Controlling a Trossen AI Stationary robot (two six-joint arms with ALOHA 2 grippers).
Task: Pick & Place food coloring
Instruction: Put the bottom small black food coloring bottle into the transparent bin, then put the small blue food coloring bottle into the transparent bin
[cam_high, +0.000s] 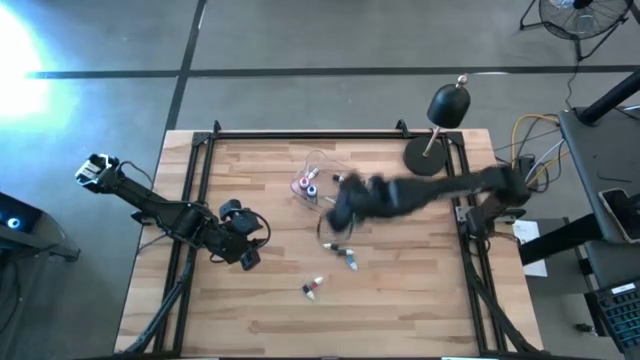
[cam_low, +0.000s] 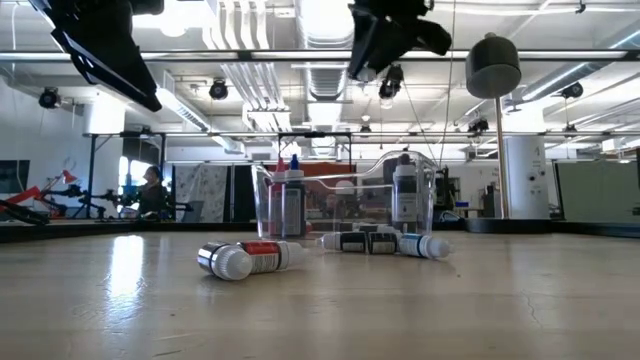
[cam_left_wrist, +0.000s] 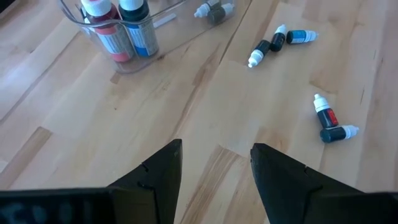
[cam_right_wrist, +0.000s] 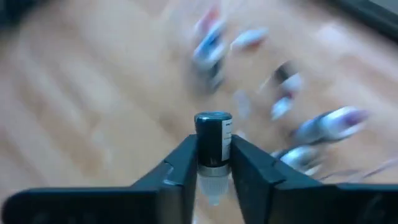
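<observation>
My right gripper (cam_right_wrist: 213, 148) is shut on one small dark food coloring bottle (cam_right_wrist: 213, 127), high above the table's middle near the clear tray (cam_high: 318, 172); it shows blurred in the high view (cam_high: 345, 205). Two bottles stand upright in the tray's corner (cam_left_wrist: 124, 31), and another stands at its other end (cam_low: 404, 195). More bottles lie on their sides on the wood: a group (cam_left_wrist: 280, 40) and a pair (cam_left_wrist: 329, 119) nearer the front. My left gripper (cam_left_wrist: 214, 165) hangs open over the table's left part (cam_high: 245, 245), holding nothing. My right gripper pinches the bottle's dark body (cam_right_wrist: 214, 155) between its two fingers, close to the white cap end. The cap (cam_right_wrist: 213, 186) points back between the fingers and the flat bottom points away from them. The bottle is lifted clear of the table.
A black round-headed stand (cam_high: 440, 125) sits at the table's far right corner. Black rails (cam_high: 195, 200) run along the table's left and right sides. Bare wood lies at the front (cam_high: 400, 310).
</observation>
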